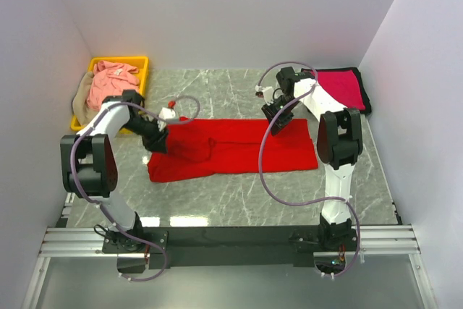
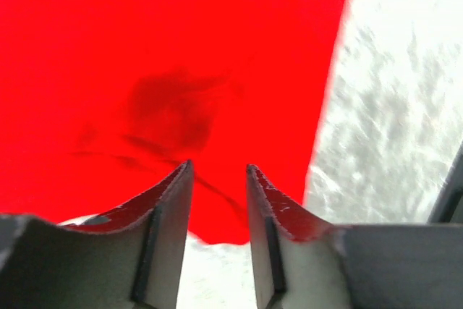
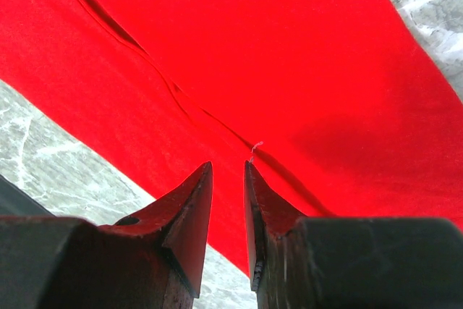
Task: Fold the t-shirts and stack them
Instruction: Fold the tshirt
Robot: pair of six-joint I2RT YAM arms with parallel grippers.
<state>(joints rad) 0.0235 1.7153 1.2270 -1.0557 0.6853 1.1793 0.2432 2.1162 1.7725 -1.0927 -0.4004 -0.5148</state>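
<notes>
I find the bright red t-shirt (image 1: 239,148) lying as a long folded strip mid-way across the marble table (image 1: 217,197). The left gripper (image 1: 155,142) is at its left end, jaws apart and empty. The right gripper (image 1: 278,119) is over its far edge, jaws narrowly apart, with no cloth between them.

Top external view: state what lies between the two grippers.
Only the bright red cloth t-shirt, spread on the grey marble table, fills the stretch from the left gripper to the right gripper. The top external view shows it.
</notes>
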